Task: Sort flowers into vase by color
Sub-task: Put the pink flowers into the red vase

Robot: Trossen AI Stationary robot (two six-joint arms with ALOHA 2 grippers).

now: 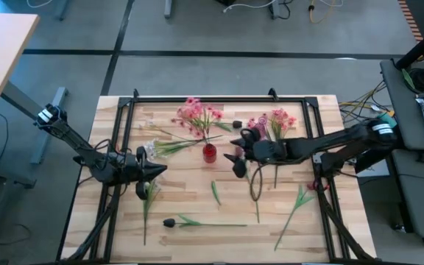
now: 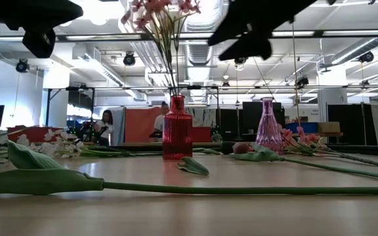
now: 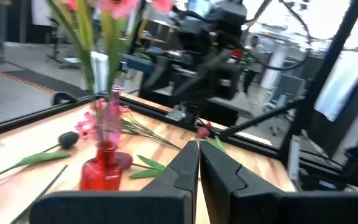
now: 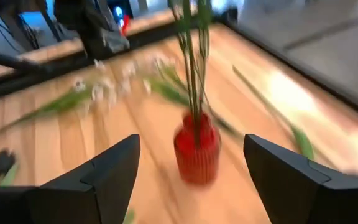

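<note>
Right gripper (image 1: 235, 157): fingers spread wide, nothing held, hung above the table just beside the red vase (image 1: 209, 153). Pink flowers (image 1: 197, 114) are stood in that vase, stems upright. A second pink spray (image 1: 280, 119) and a pink vase (image 2: 268, 126) are seen near the right arm. White sprigs (image 1: 153, 148) and a dark bud (image 1: 169, 221) are laid flat on the table (image 1: 197, 235). Left gripper (image 1: 157, 170): closed, empty, over the white sprigs' side.

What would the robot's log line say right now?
red vase: holds pink flowers | right gripper: jaws open, empty, beside vase | left gripper: jaws shut, waiting
</note>
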